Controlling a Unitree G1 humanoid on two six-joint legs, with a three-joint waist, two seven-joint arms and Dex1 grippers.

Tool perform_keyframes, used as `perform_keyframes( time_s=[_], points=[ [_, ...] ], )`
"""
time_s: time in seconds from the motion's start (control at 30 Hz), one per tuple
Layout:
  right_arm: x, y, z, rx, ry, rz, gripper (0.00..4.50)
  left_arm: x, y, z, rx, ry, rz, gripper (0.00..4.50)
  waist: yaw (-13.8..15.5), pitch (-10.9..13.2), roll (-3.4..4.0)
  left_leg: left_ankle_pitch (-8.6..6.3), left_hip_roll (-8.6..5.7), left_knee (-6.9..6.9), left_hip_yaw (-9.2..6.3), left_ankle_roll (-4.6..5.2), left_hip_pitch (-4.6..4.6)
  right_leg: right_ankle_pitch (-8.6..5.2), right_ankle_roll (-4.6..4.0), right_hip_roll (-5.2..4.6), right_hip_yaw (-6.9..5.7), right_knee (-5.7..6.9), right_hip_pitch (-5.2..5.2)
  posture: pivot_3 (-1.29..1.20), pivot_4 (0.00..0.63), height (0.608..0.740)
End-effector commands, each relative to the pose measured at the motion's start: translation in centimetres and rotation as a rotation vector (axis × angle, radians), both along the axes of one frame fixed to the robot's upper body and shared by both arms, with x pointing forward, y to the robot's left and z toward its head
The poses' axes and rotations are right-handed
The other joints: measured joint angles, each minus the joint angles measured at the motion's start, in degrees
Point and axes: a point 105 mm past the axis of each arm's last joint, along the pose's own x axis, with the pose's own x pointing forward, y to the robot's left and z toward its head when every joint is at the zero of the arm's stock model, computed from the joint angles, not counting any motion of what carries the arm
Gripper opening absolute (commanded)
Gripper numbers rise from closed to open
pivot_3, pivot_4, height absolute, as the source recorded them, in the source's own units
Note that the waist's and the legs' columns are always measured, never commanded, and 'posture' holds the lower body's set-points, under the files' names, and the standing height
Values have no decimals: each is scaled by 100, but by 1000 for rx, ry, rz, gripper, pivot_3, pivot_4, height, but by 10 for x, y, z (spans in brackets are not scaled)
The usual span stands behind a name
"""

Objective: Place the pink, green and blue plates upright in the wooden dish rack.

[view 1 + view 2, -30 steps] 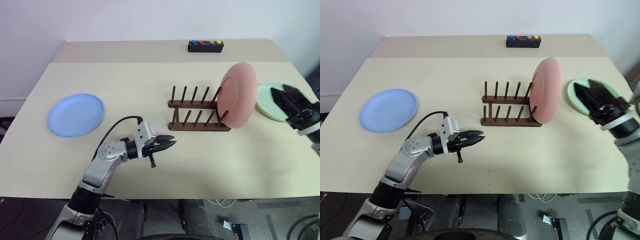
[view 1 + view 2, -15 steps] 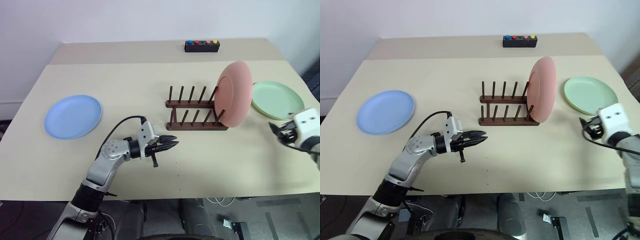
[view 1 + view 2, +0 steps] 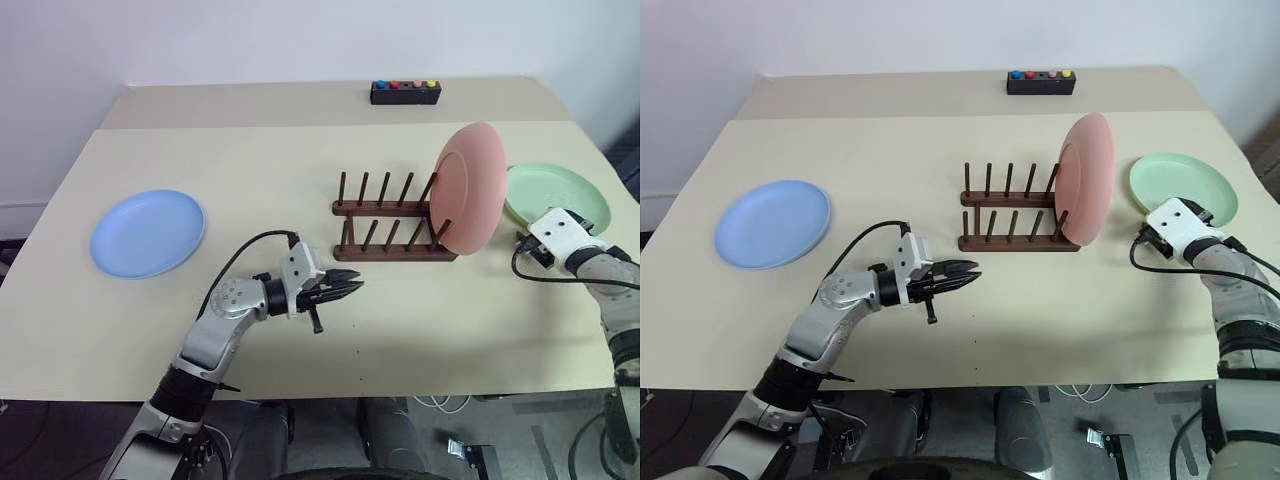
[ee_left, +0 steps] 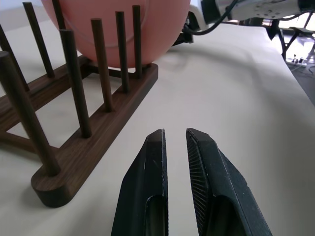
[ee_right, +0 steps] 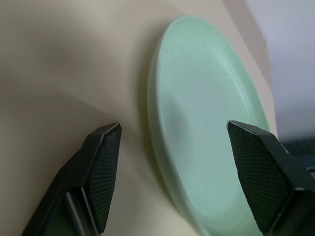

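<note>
The pink plate [image 3: 470, 188] stands upright in the right end of the wooden dish rack [image 3: 390, 225]. To its right the green plate [image 3: 560, 192] lies flat on the table. My right gripper [image 5: 173, 129] is open and low at that plate's near rim, one finger on each side of the rim. Far left on the table, the blue plate [image 3: 148, 232] lies flat. My left gripper [image 3: 350, 290] hovers in front of the rack's left end, pointing right. Its fingers [image 4: 152, 167] are shut, with only a thin slit and nothing between them.
A black box with coloured buttons [image 3: 405, 92] sits at the back on the darker rear part of the table. Open tabletop [image 3: 270, 170] lies between the blue plate and the rack. The table's right edge runs just beyond the green plate.
My right arm has come down from above the green plate, rolled its wrist, and now sits low at the plate's near rim. The left gripper has stayed in place.
</note>
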Motion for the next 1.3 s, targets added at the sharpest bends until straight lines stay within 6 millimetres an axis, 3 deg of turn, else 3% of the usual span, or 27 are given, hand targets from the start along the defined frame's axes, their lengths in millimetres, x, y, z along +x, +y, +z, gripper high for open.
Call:
perform_keyframes(
  time_s=[0.03,0.1,0.27,0.3,0.47,0.63,0.77,0.9,1.03,1.13,1.23,1.3],
  points=[
    [-2,-1,-19,-36,58,-10,3238,-2,-3,10,-18,-43,-24,632,-3,1,-4,0,0,0,0,0,5,-1,-1,0,0,-1,6,0,150,740],
    [-1,-2,-20,-4,53,-24,2684,-2,-2,11,-15,-45,-26,632,-11,4,-13,0,0,-1,0,0,24,-7,-13,0,1,-2,23,0,150,740],
    [0,-5,-13,17,-4,-51,231,-1,-1,11,-14,-49,-25,632,6,4,-14,0,-2,-3,0,1,49,-11,-19,-1,5,-7,51,0,150,740],
    [0,-5,-11,14,-16,-53,71,-1,-2,12,-15,-49,-25,632,2,4,-14,0,-2,-4,0,1,48,-11,-19,-1,5,-7,49,0,150,740],
    [-3,-9,7,-41,-88,-41,71,-1,-2,12,-17,-51,-24,632,-10,4,-12,-1,-1,-12,1,1,49,-11,-17,0,7,-5,44,0,150,740],
    [-9,-9,60,-183,-240,-1,71,0,-1,12,-17,-54,-18,632,2,8,8,0,-3,-11,8,1,39,-11,-15,-1,15,-5,31,0,150,740],
    [-16,5,117,-238,-391,46,71,1,0,12,-17,-56,-8,632,-40,7,8,-1,-1,-16,11,1,43,-9,-10,0,17,1,26,0,150,740],
    [-30,44,186,-252,-565,183,71,4,3,11,-18,-59,14,632,-104,8,11,-1,-1,-16,11,2,41,-7,-4,-1,17,1,26,0,150,740],
    [-49,116,229,-32,-682,480,71,5,7,10,-14,-57,20,632,-137,10,8,-4,1,-18,11,6,45,-3,7,0,17,2,26,0,150,740],
    [-71,168,242,164,-657,751,71,5,11,8,-7,-55,24,632,-123,12,5,-5,4,-20,10,8,45,-4,9,2,15,3,27,0,150,740],
    [-88,201,244,437,-573,942,71,4,12,7,-5,-53,27,632,-73,15,-3,-5,3,-12,3,8,35,-4,9,0,11,-1,27,0,150,740],
    [-94,213,242,538,-521,1009,71,4,12,7,-5,-54,27,632,-31,15,-2,-5,2,-5,0,9,26,-5,6,-1,10,-6,27,0,150,740]
  ],
)
